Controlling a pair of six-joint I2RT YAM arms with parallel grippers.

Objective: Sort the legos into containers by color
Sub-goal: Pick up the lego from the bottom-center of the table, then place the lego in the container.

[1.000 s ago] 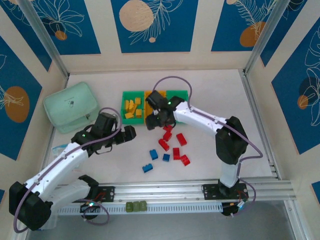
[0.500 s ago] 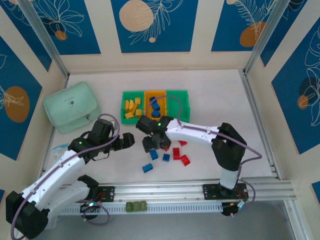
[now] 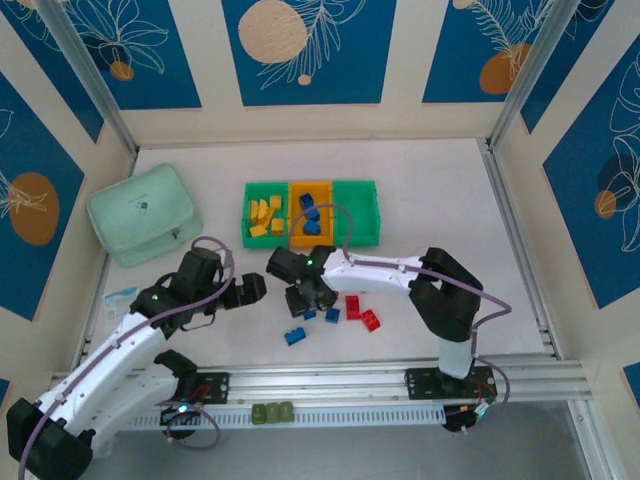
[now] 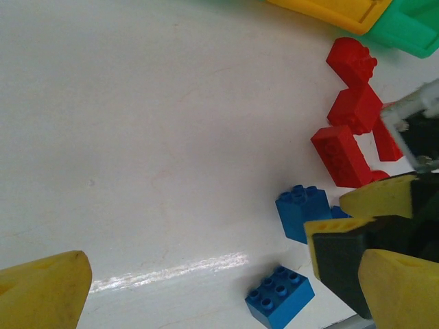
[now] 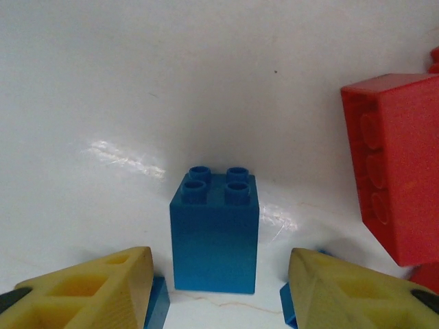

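Note:
The containers (image 3: 311, 212) stand at the back: the left green bin (image 3: 264, 216) holds yellow legos, the orange middle one (image 3: 311, 225) holds blue ones, and the right green bin (image 3: 357, 210) looks bare. Loose blue legos (image 3: 295, 336) and red legos (image 3: 352, 306) lie in front of them. My right gripper (image 3: 305, 298) is low over these, open, its fingers (image 5: 89, 288) on either side of an upright blue brick (image 5: 215, 233) with a gap on each side. My left gripper (image 3: 245, 290) is wide open with nothing in it, just left of a blue brick (image 4: 280, 295).
A pale mint-green box (image 3: 143, 213) sits at the back left. Olive-green blocks (image 3: 271, 412) rest on the aluminium rail (image 3: 400, 380) at the near edge. A red brick (image 5: 398, 171) lies close on the right of my right gripper.
The right arm swung from the containers back down to the loose bricks and its jaws narrowed around a blue brick. The left arm drew back slightly towards the near edge.

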